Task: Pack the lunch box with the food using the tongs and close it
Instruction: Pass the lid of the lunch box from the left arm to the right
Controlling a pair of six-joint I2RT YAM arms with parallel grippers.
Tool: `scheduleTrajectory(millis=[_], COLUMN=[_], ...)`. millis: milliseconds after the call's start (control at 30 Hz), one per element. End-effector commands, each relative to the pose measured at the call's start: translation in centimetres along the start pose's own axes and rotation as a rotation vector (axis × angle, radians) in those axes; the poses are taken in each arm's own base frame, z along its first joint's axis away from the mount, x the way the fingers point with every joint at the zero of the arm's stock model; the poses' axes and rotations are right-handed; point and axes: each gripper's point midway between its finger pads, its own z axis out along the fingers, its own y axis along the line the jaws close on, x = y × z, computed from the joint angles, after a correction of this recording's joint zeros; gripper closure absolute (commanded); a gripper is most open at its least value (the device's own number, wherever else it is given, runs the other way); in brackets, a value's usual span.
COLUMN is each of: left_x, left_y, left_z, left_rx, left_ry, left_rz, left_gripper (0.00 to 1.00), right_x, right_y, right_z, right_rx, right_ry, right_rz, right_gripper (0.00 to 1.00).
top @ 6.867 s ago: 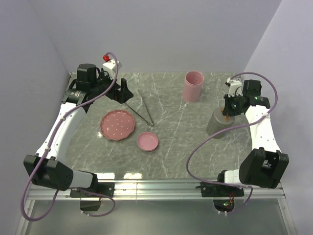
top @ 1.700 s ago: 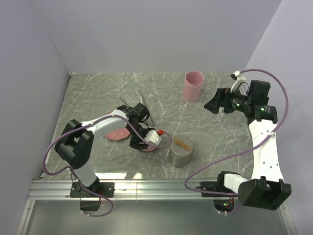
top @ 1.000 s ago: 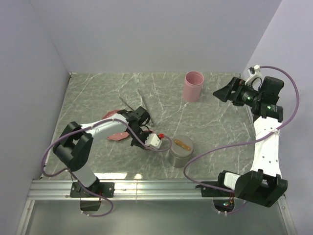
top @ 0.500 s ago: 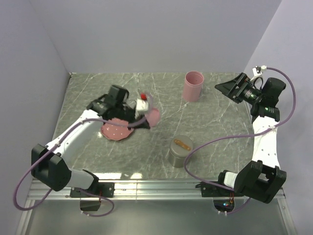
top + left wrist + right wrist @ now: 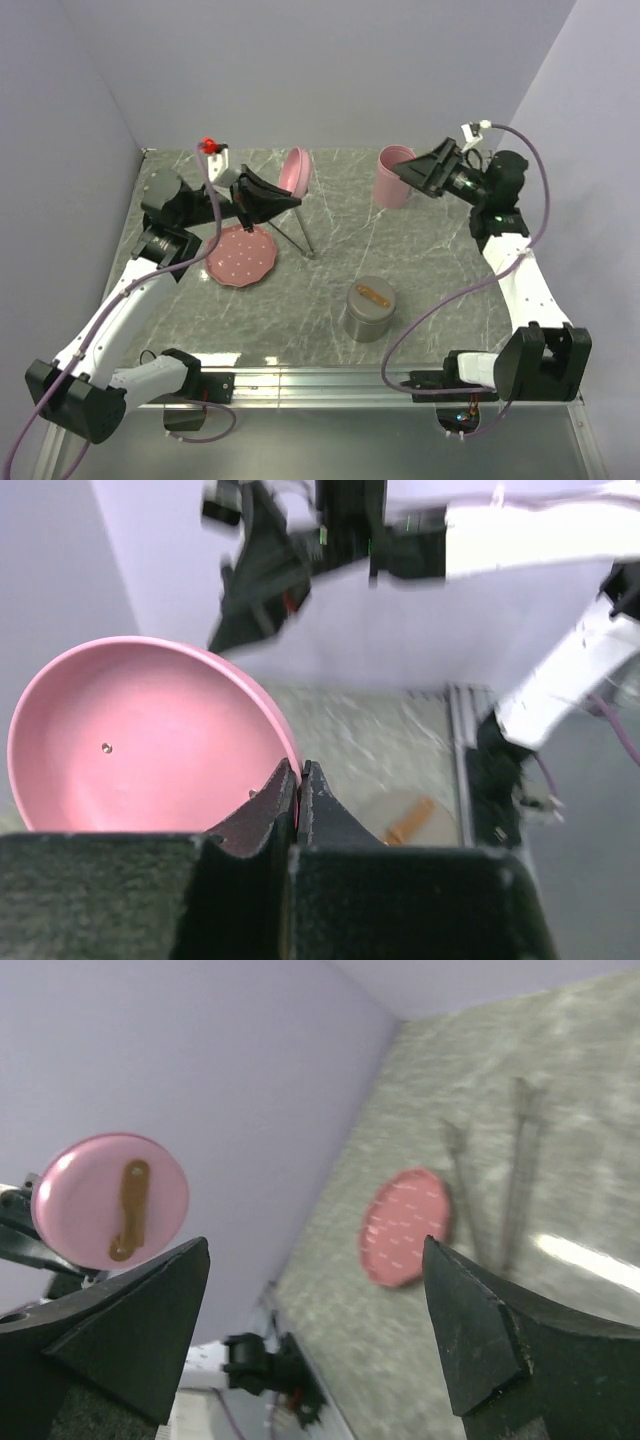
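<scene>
Top external: left fingers (image 5: 268, 197) tight on pink lid (image 5: 295, 172), now aloft; right fingers (image 5: 425, 168) apart, nearer cup (image 5: 390, 186).

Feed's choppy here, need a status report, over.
Left gripper shut on pink dish rim, held aloft. Right gripper open, empty, up by pink cup. Tongs untouched on table beside pink plate, nothing lying on them.

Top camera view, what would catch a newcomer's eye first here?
The left gripper holds a pink lid in the air at the back, pinched by its rim. The right gripper hangs wide open near the pink cup, and a metal canister stands near the front.
</scene>
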Motion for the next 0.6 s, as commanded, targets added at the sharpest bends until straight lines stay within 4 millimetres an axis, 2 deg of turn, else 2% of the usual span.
scheduleTrajectory(millis=[0, 33, 67, 133, 167, 267, 300, 333, 367, 500, 567], left_x=[-5.8, -6.5, -7.3, -8.3, -8.6, -9.8, -10.4, -10.2, -10.3, -9.9, -9.7], left_y=[-0.2, 0.3, 0.3, 1.1, 1.2, 2.1, 2.0, 2.3, 2.4, 2.6, 2.7], left_z=[-0.3, -0.5, -0.6, -0.9, -1.0, -1.3, -1.3, -1.1, -1.1, -0.9, -0.8], left_rx=[-0.068, -0.106, -0.113, -0.163, -0.17, -0.204, -0.192, -0.188, -0.191, -0.178, -0.173], left_ry=[-0.181, -0.213, -0.245, -0.286, -0.306, -0.363, -0.386, -0.387, -0.399, -0.402, -0.397], left_rz=[0.163, 0.174, 0.189, 0.182, 0.154, 0.076, 0.082, 0.065, 0.037, 0.016, 0.017], left_gripper=[1.0, 0.99, 1.0, 1.0, 1.0, 0.99, 1.0, 1.0, 1.0, 1.0, 1.0], right_x=[-0.8, -0.5, -0.2, -0.3, -0.5, -0.5, 0.6, 0.8, 1.5, 3.0, 3.1], right_y=[4.6, 4.8, 7.3, 8.3, 10.5, 13.1, 14.5, 14.9, 16.5, 19.2, 20.0], right_z=[3.1, 4.2, 5.2, 6.8, 7.3, 8.7, 9.2, 9.7, 9.9, 10.5, 10.5], right_rx=[-0.17, -0.196, -0.284, -0.335, -0.403, -0.497, -0.534, -0.55, -0.588, -0.653, -0.671], right_ry=[-0.048, -0.028, -0.011, 0.014, 0.016, 0.036, 0.068, 0.078, 0.098, 0.146, 0.156], right_rz=[0.012, 0.088, 0.069, 0.171, 0.156, 0.241, 0.263, 0.302, 0.297, 0.33, 0.344], right_gripper=[0.07, 0.1, 0.11, 0.13, 0.15, 0.21, 0.22, 0.23, 0.23, 0.24, 0.24])
